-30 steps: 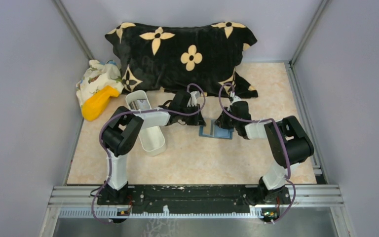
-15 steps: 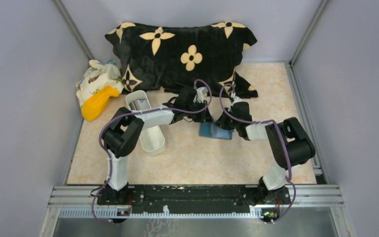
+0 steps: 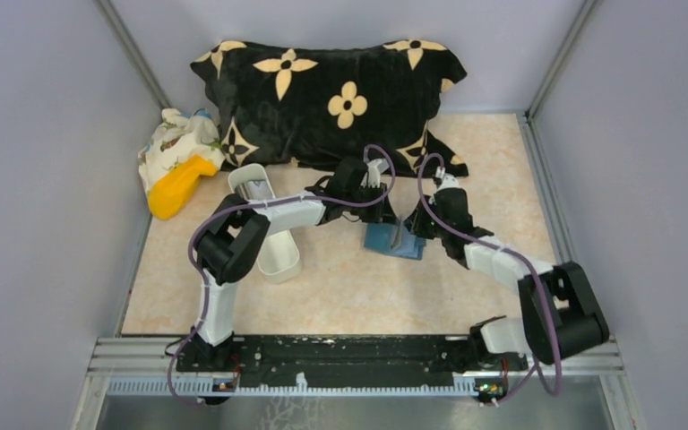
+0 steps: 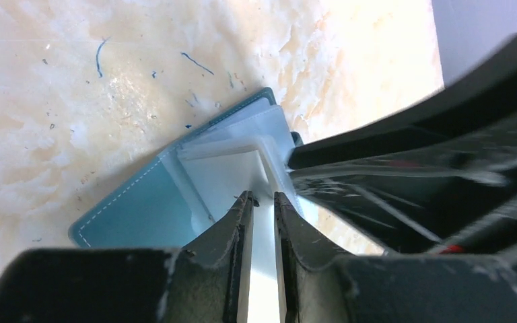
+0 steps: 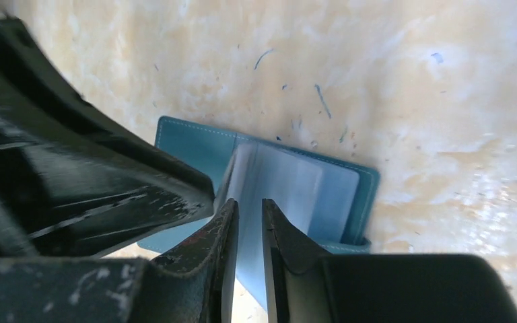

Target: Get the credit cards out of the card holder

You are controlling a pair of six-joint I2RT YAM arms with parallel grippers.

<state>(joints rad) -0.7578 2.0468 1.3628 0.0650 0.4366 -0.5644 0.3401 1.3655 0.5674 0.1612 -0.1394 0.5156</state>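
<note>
Card holder [image 3: 382, 242] lies opened flat on the table [image 3: 340, 296], mid-field just in front of the pillow [image 3: 331, 90], with both grippers on it.

Left gripper [image 4: 262, 202]: jaws nearly together, pinching a pale inner sleeve [image 4: 232, 171] of the holder. The sleeve's edge runs into the slit between the fingers [image 4: 239, 229] and fills it.

Right gripper [image 5: 249, 205]: jaws a narrow slit apart over the same pale sleeves. A pale strip shows in the slit, but cannot tell if it is gripped or only seen through the gap.

The grippers come in from opposite sides, tips almost touching. Each one blocks a good part of the other's wrist view as a dark blurred mass.

From above, both sets of fingertips are in view. One thin leaf stands upright off the blue cover between them.

Sleeves are cloudy and washed out by glare. Cards inside cannot be made out, so no count. The near part of the holder is cut off by the fingers in both wrist views.

Further out, a white tray [image 3: 275, 251] sits left of the holder, apart from it, its middle hidden by the left arm. Something shiny lies in its far end, unreadable.

The pillow, black with cream flowers, spans the back. A yellow object [image 3: 177, 188] and a patterned cloth [image 3: 175, 134] sit in the back left corner, the cloth against the pillow's edge.
</note>
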